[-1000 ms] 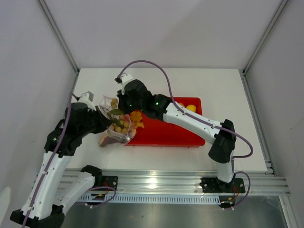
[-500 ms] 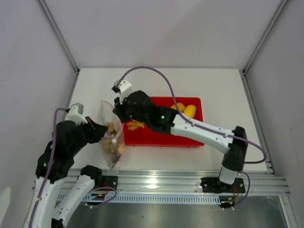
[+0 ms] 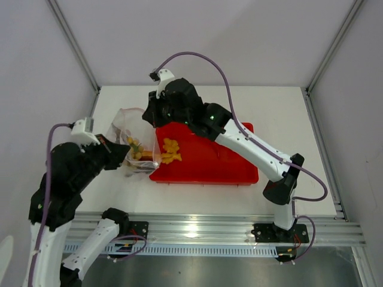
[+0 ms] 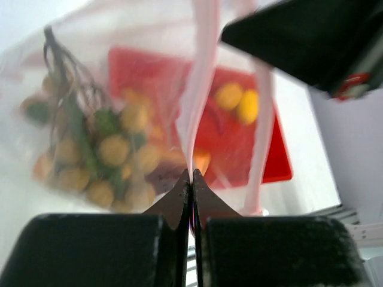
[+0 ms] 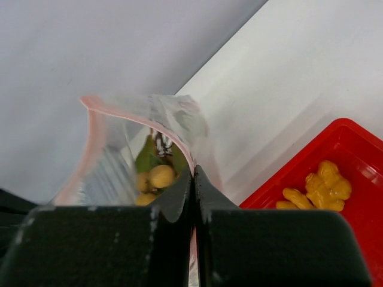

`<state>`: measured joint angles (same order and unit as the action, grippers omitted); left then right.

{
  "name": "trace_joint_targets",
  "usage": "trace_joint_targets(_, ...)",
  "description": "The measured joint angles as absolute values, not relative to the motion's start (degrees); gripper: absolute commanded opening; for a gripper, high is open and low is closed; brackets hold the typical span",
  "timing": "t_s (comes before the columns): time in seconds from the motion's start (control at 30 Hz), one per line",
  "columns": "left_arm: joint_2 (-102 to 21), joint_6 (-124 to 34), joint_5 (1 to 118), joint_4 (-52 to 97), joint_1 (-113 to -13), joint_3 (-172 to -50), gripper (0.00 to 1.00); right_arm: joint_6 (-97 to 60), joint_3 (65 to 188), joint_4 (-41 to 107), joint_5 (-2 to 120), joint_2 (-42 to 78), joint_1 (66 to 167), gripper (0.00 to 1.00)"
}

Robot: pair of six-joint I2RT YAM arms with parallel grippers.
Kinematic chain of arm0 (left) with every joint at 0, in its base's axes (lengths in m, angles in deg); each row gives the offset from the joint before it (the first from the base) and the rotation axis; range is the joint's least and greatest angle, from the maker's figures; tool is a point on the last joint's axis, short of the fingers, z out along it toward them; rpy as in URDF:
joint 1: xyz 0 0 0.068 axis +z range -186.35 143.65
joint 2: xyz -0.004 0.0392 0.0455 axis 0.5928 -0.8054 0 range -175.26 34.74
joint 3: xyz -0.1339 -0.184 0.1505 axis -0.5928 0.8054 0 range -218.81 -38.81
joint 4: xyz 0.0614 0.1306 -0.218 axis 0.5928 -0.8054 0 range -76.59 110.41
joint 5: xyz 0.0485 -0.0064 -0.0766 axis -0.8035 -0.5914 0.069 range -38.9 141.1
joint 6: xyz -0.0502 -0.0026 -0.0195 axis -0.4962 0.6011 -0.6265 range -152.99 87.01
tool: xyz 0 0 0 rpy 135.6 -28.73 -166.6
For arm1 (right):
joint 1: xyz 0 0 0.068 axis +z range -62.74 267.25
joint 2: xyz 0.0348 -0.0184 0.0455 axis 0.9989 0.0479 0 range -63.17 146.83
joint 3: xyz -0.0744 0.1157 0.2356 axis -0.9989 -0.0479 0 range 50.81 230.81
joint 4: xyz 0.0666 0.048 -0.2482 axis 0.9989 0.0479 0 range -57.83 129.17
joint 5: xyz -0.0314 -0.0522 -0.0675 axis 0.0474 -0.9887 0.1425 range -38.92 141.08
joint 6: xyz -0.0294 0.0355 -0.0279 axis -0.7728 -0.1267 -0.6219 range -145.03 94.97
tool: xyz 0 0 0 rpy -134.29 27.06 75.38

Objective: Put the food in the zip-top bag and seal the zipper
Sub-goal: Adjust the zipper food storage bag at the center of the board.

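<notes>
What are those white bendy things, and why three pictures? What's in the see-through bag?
They are two robot arms bolted to a white table. One picture looks down from above; the other two come from a camera on each wrist. The left gripper and the right gripper each pinch the clear bag by its pink zipper strip. Inside are small tan fruits with leaves. Orange chunks and two yellow fruits lie in the red tray.

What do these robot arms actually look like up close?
Both the left arm and right arm are white tubes with bulky black joints. A purple cable loops along each. The fingers are matte black wedges tapering to thin tips.
</notes>
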<state>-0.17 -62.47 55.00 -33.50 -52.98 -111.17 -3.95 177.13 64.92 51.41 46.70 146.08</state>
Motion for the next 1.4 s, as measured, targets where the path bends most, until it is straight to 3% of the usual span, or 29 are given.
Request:
trace_joint_targets(0.3, -0.7, -62.5, 55.8, -36.1, -52.6, -111.2, 0.01, -1.8, 181.4, 68.2, 55.1, 49.3, 145.7, 0.00)
trace_joint_targets(0.4, 2.9, -62.5, 55.9, -33.3, -52.5, -104.9, 0.01, -0.4, 176.0, 65.6, 57.1, 47.2, 145.9, 0.00)
trace_joint_targets(0.53, -1.4, -62.5, 57.5, -33.8, -49.9, -99.4, 0.01, 0.5, 175.3, 66.3, 58.1, 50.3, 145.4, 0.00)
trace_joint_targets(0.77, -4.0, -62.5, 58.9, -37.3, -49.1, -117.3, 0.00, 0.4, 179.2, 69.0, 57.6, 53.2, 145.7, 0.00)
trace_joint_targets(0.9, 1.3, -62.4, 59.1, -33.5, -49.1, -114.3, 0.01, 1.1, 174.3, 65.0, 58.7, 47.9, 146.1, 0.00)
trace_joint_targets(0.93, 1.4, -62.4, 59.1, -33.7, -49.1, -112.2, 0.01, 1.3, 173.4, 64.6, 59.2, 47.1, 146.1, 0.03)
trace_joint_targets(1.07, -1.3, -62.4, 58.9, -35.0, -49.1, -107.7, 0.01, 1.5, 171.7, 64.5, 59.7, 46.9, 144.9, 0.41)
trace_joint_targets(1.27, -3.8, -61.3, 58.6, -35.1, -49.0, -107.9, 0.01, 0.0, 168.7, 64.7, 59.4, 45.6, 141.5, 0.62)
trace_joint_targets(1.4, -3.9, -60.3, 58.5, -35.0, -49.0, -107.8, 0.01, 0.0, 158.3, 62.8, 61.5, 38.2, 136.5, 0.72)
